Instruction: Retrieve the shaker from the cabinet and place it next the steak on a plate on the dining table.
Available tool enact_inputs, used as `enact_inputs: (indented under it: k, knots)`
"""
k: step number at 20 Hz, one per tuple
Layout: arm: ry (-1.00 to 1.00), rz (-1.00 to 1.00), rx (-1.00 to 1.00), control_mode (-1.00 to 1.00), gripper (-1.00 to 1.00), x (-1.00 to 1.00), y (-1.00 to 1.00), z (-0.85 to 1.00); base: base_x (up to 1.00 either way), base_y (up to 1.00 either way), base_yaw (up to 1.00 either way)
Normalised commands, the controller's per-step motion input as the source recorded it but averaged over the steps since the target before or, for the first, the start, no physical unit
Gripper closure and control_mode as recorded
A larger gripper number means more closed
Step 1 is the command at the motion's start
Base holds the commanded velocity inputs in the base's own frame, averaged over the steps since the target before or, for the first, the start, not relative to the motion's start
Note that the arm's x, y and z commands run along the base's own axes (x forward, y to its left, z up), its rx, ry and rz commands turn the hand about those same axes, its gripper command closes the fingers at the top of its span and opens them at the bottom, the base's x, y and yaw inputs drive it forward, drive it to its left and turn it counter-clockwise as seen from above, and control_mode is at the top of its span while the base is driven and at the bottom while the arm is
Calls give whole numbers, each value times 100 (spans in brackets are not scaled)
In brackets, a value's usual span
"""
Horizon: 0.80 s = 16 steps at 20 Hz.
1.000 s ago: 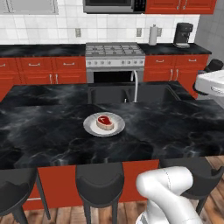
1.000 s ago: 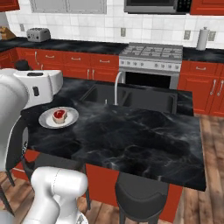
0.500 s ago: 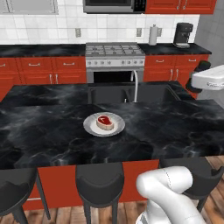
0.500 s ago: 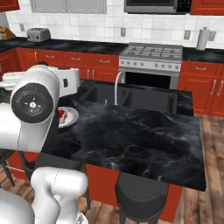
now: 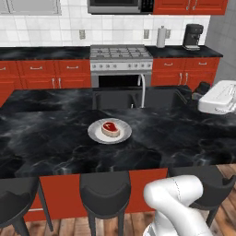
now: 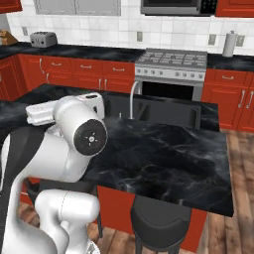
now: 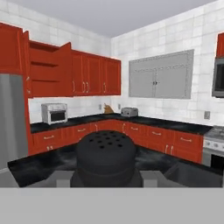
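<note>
Hand view, nearest: the shaker, perforated top up, sits close before the lens, apparently clasped by the fingers, though the grip itself is hidden. It is carried upright, presumably for setting down. On the bench, the plate bears the steak, space beside it. Beyond, the cabinet stands open. Since half a second ago the arm's wrist has swung across the right base view, hiding the plate

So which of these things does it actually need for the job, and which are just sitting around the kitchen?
Needed:
- shaker, held at the gripper
- steak
- plate
- dining table
- cabinet, door open

Just there:
- coffee machine
- stove
- toaster
- stools
- paper towel roll
</note>
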Motion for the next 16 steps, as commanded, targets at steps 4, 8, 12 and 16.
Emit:
enact_inputs:
  k: [4,8,12,16]
  knots:
    - [-1,18,-10,-100,100,15,0,-55,0,0,0]
    - [9,15,-18,-100,100,17,6,-42,0,0,0]
    - [7,15,-15,-100,100,31,1,-40,0,0,0]
    - [5,14,-4,-100,100,30,0,-39,0,0,0]
